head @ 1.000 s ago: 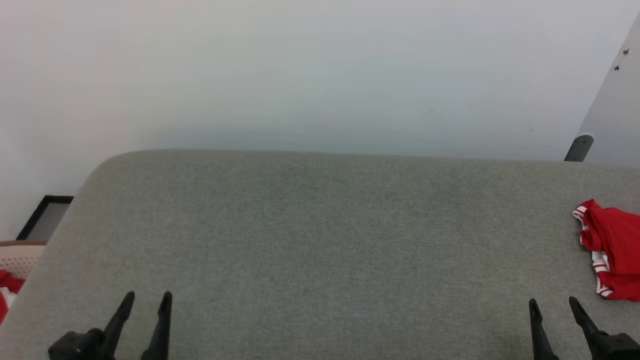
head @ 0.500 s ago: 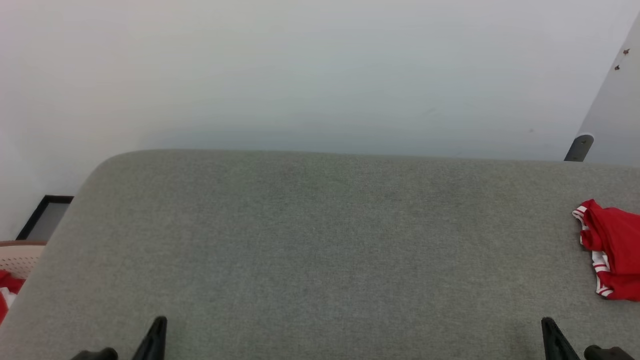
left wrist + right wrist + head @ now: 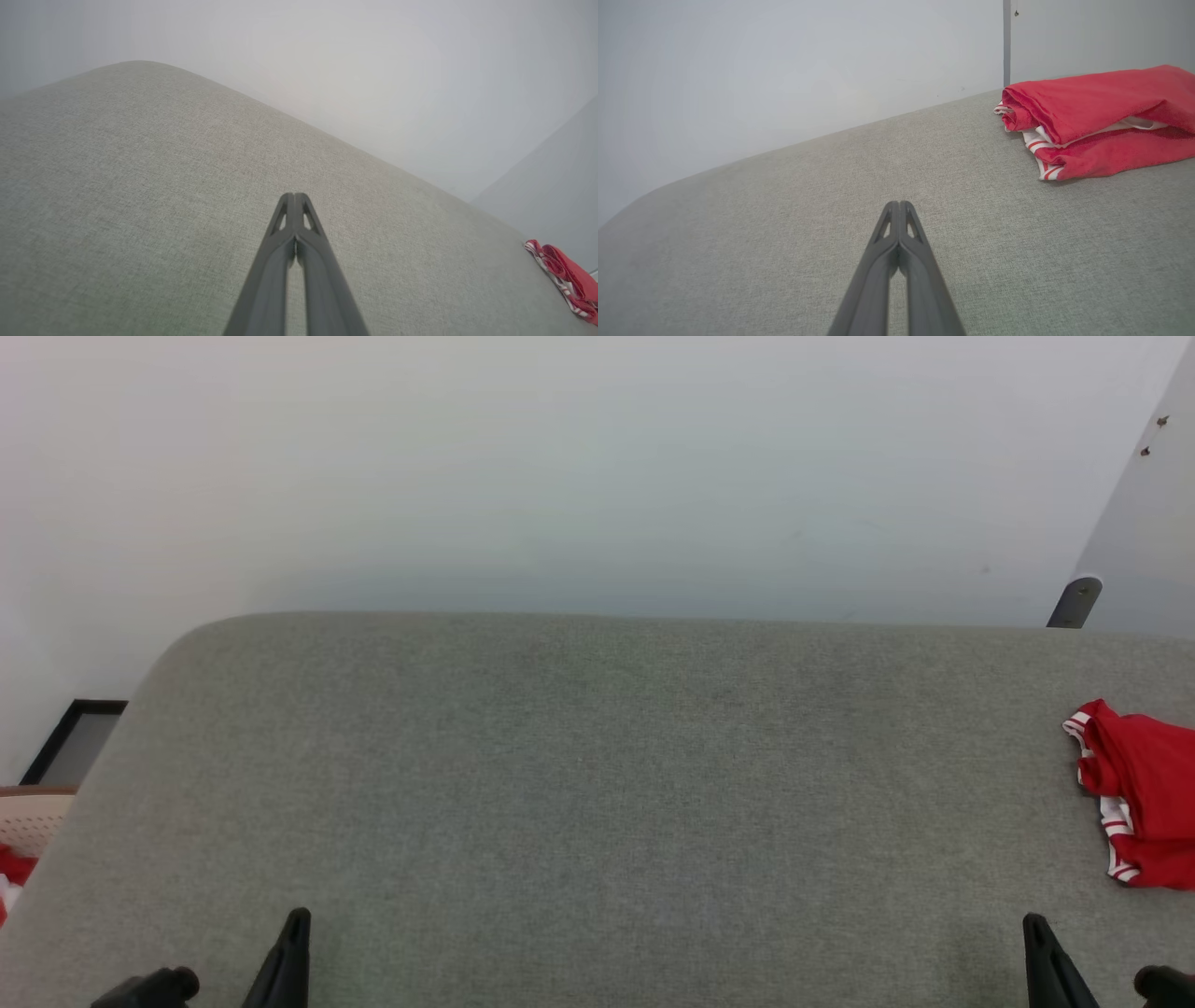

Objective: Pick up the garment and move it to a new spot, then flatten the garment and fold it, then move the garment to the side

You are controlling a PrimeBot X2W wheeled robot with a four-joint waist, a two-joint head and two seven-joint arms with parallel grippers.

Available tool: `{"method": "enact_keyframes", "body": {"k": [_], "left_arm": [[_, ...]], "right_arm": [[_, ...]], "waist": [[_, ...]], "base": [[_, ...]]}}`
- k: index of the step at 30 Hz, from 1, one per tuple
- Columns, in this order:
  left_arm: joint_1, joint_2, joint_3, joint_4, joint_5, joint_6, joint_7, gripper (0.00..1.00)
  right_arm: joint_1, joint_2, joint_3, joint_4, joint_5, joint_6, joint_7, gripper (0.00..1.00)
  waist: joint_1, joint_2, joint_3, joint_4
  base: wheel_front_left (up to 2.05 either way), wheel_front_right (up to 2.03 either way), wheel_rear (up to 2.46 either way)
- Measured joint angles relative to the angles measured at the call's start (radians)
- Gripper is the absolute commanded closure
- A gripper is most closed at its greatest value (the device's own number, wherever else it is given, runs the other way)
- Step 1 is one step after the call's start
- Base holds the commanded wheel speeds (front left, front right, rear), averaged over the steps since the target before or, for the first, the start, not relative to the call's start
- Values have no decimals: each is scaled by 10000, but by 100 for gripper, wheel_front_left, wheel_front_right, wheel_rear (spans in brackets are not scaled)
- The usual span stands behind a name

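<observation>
The garment (image 3: 1139, 793) lies folded in a red pile with white striped trim at the far right edge of the grey fabric-covered table (image 3: 597, 784). From the right wrist it is the garment (image 3: 1097, 121) ahead and to the right, and from the left wrist the garment (image 3: 565, 277) far off at the right. My left gripper (image 3: 297, 924) sits at the table's near left, shut and holding nothing, fingertips pressed together at the left gripper (image 3: 294, 197). At the near right my right gripper (image 3: 1033, 926) is likewise shut and holding nothing, short of the pile, as the right gripper (image 3: 899, 204) shows.
A beige woven basket (image 3: 33, 807) with a red-white cloth (image 3: 11, 873) stands off the table's left edge, beside a black-framed panel (image 3: 70, 742) on the floor. A pale wall runs behind the table. A grey bracket (image 3: 1074, 602) and a slanted panel stand at the back right.
Both grippers have gone from open to shut and sit lower in the head view. The whole head picture has shifted slightly; the garment has not moved on the table.
</observation>
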Motion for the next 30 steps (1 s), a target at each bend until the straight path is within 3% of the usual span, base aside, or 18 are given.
{"method": "enact_keyframes", "body": {"k": [30], "left_arm": [[-668, -796, 583, -113, -3476, 0, 1158, 100]], "right_arm": [[-682, 23, 44, -146, 4909, -2, 1070, 100]], "waist": [[0, 0, 210, -219]], "base": [[0, 0, 0]]}}
